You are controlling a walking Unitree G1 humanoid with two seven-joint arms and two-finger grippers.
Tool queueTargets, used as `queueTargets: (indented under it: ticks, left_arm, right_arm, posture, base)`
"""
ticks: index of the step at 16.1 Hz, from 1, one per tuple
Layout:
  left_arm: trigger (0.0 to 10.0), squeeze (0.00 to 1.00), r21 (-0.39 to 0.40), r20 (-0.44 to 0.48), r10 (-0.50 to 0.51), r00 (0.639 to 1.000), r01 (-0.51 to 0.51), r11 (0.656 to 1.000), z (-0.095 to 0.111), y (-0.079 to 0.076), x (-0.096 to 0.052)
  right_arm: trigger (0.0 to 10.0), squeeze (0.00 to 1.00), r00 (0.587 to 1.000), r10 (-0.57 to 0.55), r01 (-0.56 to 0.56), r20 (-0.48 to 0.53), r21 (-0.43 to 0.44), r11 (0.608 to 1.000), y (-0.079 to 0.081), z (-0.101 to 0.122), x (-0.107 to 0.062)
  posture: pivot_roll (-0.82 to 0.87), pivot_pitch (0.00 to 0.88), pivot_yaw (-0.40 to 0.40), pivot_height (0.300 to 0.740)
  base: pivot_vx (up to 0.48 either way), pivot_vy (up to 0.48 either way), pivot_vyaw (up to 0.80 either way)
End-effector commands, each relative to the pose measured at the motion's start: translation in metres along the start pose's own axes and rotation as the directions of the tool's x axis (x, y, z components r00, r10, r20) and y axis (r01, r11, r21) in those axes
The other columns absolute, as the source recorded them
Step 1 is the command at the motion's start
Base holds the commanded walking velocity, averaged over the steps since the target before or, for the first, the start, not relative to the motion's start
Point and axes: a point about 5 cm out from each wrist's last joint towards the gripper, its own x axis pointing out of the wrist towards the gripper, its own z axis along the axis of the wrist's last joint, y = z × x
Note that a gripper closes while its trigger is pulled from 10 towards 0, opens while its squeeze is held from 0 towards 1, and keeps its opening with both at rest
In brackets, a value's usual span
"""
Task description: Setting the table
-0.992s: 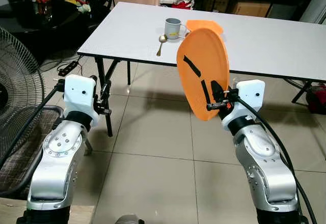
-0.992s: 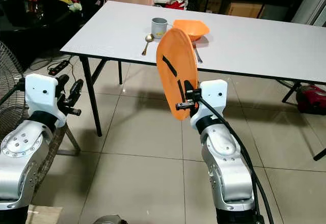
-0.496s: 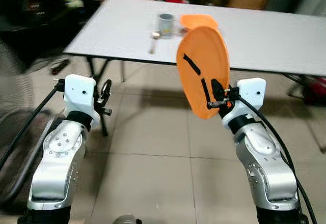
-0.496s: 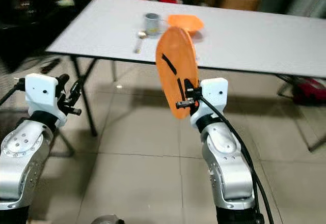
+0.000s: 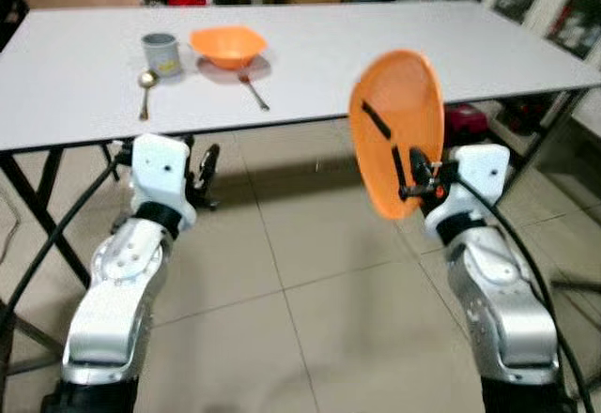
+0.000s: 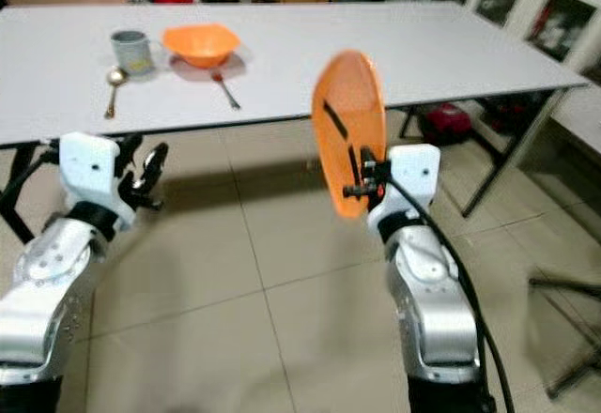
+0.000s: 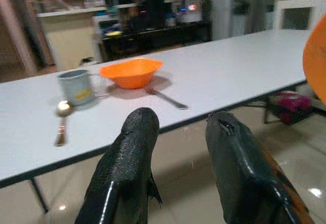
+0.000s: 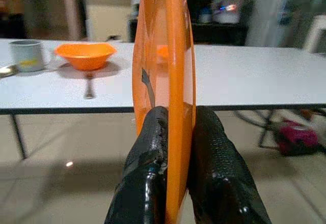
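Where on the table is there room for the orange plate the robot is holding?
The table is bare from the fork across to its far right end, ample for the plate in the right gripper. The crowded part is the left: mug, spoon and bowl sit close together.

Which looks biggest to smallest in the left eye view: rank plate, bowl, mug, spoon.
1. Orange plate, by far, though it is held nearest the camera by the right gripper.
2. Orange bowl.
3. Mug.
4. Spoon.

My head camera has swung right: the table [image 5: 394, 42] now lies square ahead, its far right end showing.
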Motion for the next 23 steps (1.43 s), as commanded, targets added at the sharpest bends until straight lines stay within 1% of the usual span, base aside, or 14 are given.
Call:
queueTargets:
  ticks: [1, 3, 5, 8, 10, 12, 18, 21, 23]
  left_arm:
    - [10.0, 0.0, 0.023, -0.023, 0.046, 0.999, -0.046, 0.999, -0.004, 0.012, -0.002]
    - [10.0, 0.0, 0.021, -0.037, 0.084, 0.996, -0.084, 0.996, -0.007, 0.016, -0.002]
    - [10.0, 0.0, 0.018, -0.044, 0.106, 0.993, -0.105, 0.994, -0.01, 0.016, -0.001]
    - [10.0, 0.0, 0.008, -0.045, 0.118, 0.992, -0.118, 0.993, -0.011, 0.014, -0.003]
    - [10.0, 0.0, 0.01, -0.046, 0.124, 0.991, -0.124, 0.992, -0.011, 0.015, -0.004]
    - [10.0, 0.0, 0.016, -0.047, 0.128, 0.991, -0.127, 0.992, -0.011, 0.016, -0.005]
    - [10.0, 0.0, 0.032, -0.06, 0.134, 0.989, -0.132, 0.991, -0.014, 0.02, -0.01]
    - [10.0, 0.0, 0.035, -0.059, 0.135, 0.989, -0.133, 0.99, -0.014, 0.017, -0.011]
    - [10.0, 0.0, 0.039, -0.058, 0.133, 0.989, -0.131, 0.991, -0.014, 0.017, -0.012]
  right_arm:
    - [10.0, 0.0, 0.993, 0.084, -0.085, 0.077, 0.001, 0.996, 0.018, 0.017, 0.006]
    - [10.0, 0.0, 0.994, 0.092, -0.092, 0.066, -0.017, 0.996, 0.017, 0.015, 0.005]
    - [10.0, 0.0, 0.989, 0.133, -0.129, 0.064, -0.053, 0.99, 0.017, 0.016, 0.005]
    - [10.0, 0.0, 0.982, 0.179, -0.175, 0.058, -0.082, 0.981, 0.021, 0.018, 0.007]
    - [10.0, 0.0, 0.981, 0.185, -0.18, 0.061, -0.085, 0.98, 0.022, 0.019, 0.009]
    - [10.0, 0.0, 0.979, 0.193, -0.189, 0.066, -0.053, 0.98, 0.023, 0.018, 0.009]
    - [10.0, 0.0, 0.972, 0.224, -0.222, 0.066, -0.042, 0.974, 0.026, 0.017, 0.008]
    - [10.0, 0.0, 0.965, 0.255, -0.255, 0.069, -0.011, 0.967, 0.026, 0.018, 0.011]
    - [10.0, 0.0, 0.954, 0.294, -0.293, 0.067, -0.022, 0.956, 0.029, 0.018, 0.012]
  posture:
    - [0.18, 0.0, -0.054, 0.74]
    - [0.17, 0.0, -0.055, 0.74]
    - [0.17, 0.0, -0.064, 0.74]
    - [0.18, 0.0, -0.078, 0.74]
    - [0.18, 0.0, -0.083, 0.74]
    - [0.19, 0.0, -0.087, 0.74]
    - [0.18, 0.0, -0.081, 0.74]
    - [0.2, 0.0, -0.097, 0.74]
    - [0.21, 0.0, -0.106, 0.74]
  base:
    - [0.337, 0.0, 0.0]
    - [0.347, 0.0, 0.0]
    - [0.351, 0.0, 0.0]
    - [0.351, 0.0, 0.72]
    - [0.354, 0.0, 0.8]
    - [0.351, 0.0, 0.0]
    - [0.351, 0.0, 0.0]
    - [0.351, 0.0, 0.0]
    - [0.351, 0.0, 0.0]
